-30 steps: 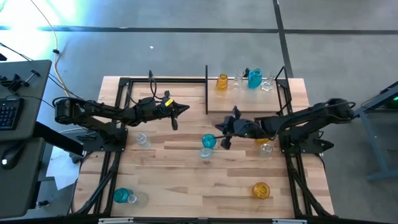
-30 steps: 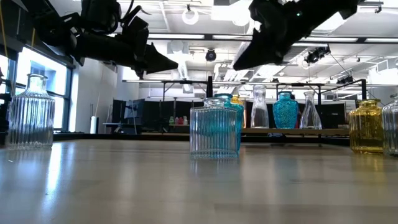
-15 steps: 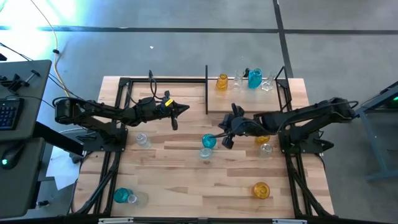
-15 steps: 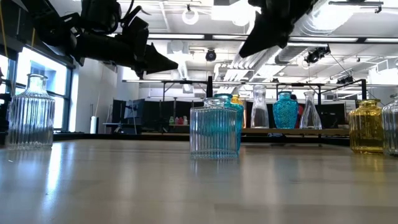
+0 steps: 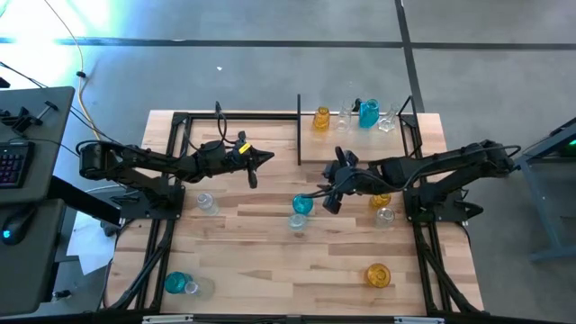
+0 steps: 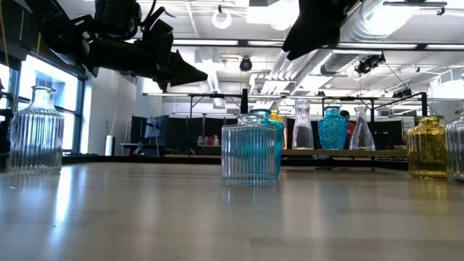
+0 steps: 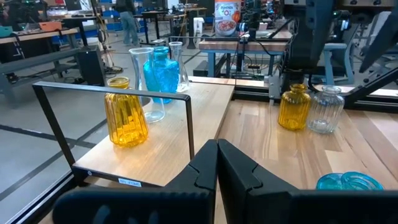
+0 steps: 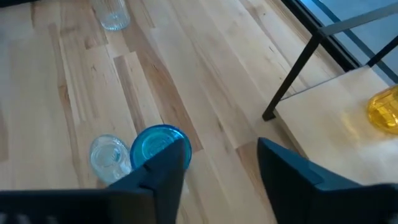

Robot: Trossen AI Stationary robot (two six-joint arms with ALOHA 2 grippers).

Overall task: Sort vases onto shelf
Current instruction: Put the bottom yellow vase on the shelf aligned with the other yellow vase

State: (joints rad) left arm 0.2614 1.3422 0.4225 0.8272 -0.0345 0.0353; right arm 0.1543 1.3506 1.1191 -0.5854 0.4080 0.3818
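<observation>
Four glass vases stand on the light-wood shelf (image 5: 360,144), several remain on the bench; right jaws (image 5: 330,185) gape empty over the round teal-blue vase (image 5: 302,204), left jaws (image 5: 256,163) closed, empty.

Twelve vases in all — four on the shelf (image 5: 360,144) and eight on the surface (image 5: 270,243). By colour: three teal, three amber, six clear. The shelf holds one amber, one teal, two clear; the surface holds two teal, two amber, four clear. Two arms.
</observation>
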